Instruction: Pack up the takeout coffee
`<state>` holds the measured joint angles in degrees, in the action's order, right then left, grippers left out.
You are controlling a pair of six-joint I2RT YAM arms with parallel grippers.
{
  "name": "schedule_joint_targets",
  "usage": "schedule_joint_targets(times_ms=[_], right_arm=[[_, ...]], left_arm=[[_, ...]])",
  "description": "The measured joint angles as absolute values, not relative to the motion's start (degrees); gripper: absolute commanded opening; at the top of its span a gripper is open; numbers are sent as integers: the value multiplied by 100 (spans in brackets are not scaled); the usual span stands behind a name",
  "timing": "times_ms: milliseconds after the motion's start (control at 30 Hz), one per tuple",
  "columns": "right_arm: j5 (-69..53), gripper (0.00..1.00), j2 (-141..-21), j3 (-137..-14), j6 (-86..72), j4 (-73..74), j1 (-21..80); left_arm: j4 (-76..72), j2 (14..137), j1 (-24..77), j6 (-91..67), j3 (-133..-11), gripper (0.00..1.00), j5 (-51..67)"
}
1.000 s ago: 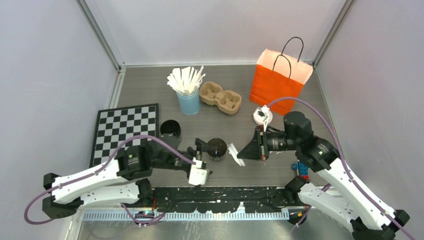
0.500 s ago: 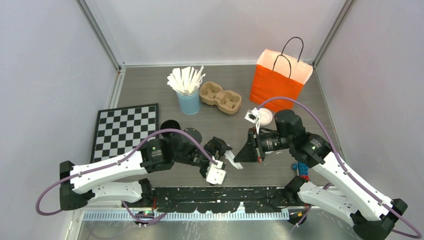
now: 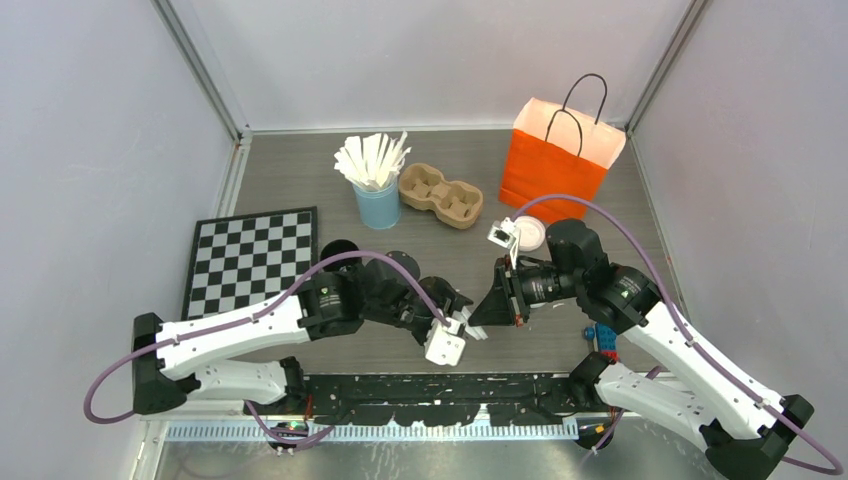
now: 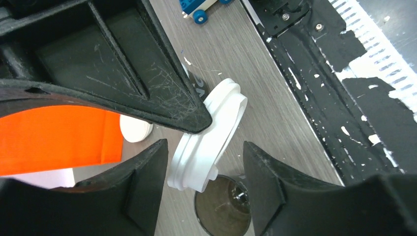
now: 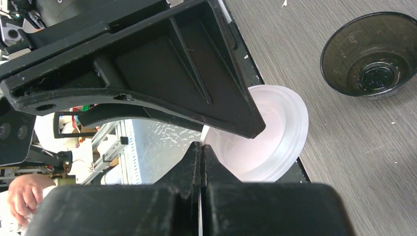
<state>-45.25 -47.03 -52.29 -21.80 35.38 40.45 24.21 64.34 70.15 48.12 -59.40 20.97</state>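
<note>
Pinching the rim of the white lid [image 5: 268, 135] over an open dark cup [image 4: 221, 209] toward the counter's [image 3: 470, 250] 6 o'clock, the right pincer [image 5: 201, 147] was clamped; the left pincer [image 4: 205, 147] straddled it, wide; probably light, bendy, best rim-held.

This was a robotics lab's test cell rather than a café. The orange bag [image 3: 555, 160] stood on a grey wood-grain bench [image 3: 300, 180], which was boxed in on three sides by plain pale panels [image 3: 100, 150] set in aluminium posts [image 3: 200, 70]. Well to the left of the bag lay a flat printed checkerboard [image 3: 250, 258]. Nearer the camera than the bag, a left arm [image 3: 230, 335] and a right arm [image 3: 680, 350], both white and trailing purple cables [image 3: 620, 215], were bolted to a black taped rail [image 3: 500, 385]. A slotted white cable duct [image 3: 400, 432] ran along its near side. Off the bench edge farthest from the bag, the right wrist view caught metal framing [image 5: 105, 147] and a person's hand [image 5: 19, 196].
</note>
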Motion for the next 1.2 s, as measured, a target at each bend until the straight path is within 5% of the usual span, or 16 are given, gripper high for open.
schedule_joint_targets(times_ms=[500, 867, 1033, 1200], right_arm=[[-3538, 14, -4799, -5323, -2252, 3564, 4045], [-2259, 49, -4303, -5319, -2689, 3269, 4045], [-1968, 53, -3889, -4890, -2681, 2541, 4045], [-1616, 53, -3979, -4574, -2692, 2075, 4045]], left_arm=[[2250, 6292, 6904, 3758, -5784, 30, 1450], [1813, 5778, 6361, 2069, -5103, 23, 532], [1518, 5365, 6184, 1170, -4921, 13, 235], [1463, 4899, 6176, 482, -4744, 37, -454]])
